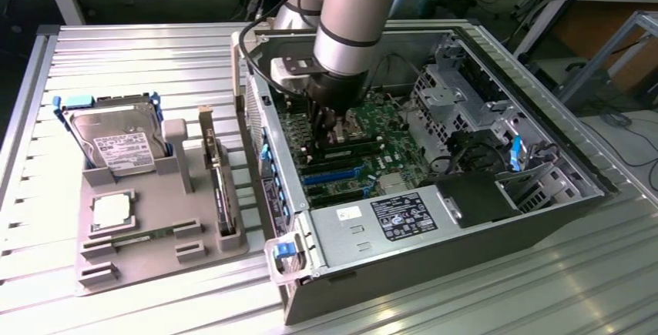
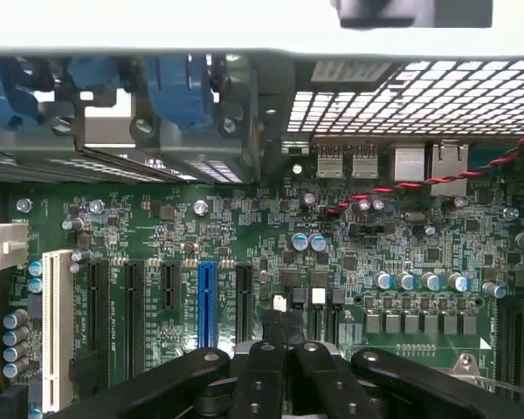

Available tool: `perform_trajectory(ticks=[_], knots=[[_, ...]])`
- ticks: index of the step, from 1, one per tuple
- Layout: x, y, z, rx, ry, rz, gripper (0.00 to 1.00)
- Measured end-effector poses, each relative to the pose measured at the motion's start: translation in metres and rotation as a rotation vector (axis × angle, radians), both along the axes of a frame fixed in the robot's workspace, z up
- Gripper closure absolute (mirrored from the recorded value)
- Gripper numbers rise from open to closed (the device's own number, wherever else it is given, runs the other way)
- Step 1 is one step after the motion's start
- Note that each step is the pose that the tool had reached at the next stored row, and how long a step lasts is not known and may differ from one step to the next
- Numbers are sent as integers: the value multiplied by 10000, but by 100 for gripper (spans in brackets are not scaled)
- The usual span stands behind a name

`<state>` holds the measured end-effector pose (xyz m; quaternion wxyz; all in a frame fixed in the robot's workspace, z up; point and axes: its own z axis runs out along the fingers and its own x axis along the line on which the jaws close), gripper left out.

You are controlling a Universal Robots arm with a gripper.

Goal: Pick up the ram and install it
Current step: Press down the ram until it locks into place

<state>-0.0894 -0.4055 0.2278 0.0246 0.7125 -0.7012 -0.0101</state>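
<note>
Claw (image 1: 337, 128) inside computer case (image 1: 535, 196), over motherboard (image 1: 396, 150).

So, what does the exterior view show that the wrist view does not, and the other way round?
The exterior view adds the grey slotted parts tray on its left, holding a silver hard drive in a blue frame and an upright dark expansion card. It also shows the grey robot arm and the whole open computer case. The wrist view adds a red-and-black twisted wire and a long white slot. Both share the big green motherboard and the black gripper low over it.
</note>
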Motion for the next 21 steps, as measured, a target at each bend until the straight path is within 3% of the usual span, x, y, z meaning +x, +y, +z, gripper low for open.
perform_trajectory(ticks=[2,3,7,10,17,21], knots=[[1,4,6,6,-3,0,89],[5,13,57,32,-23,1,89],[18,8,206,7,-2,1,89],[142,9,257,9,4,0,89],[508,6,264,-2,28,0,89],[674,6,267,0,11,4,89]])
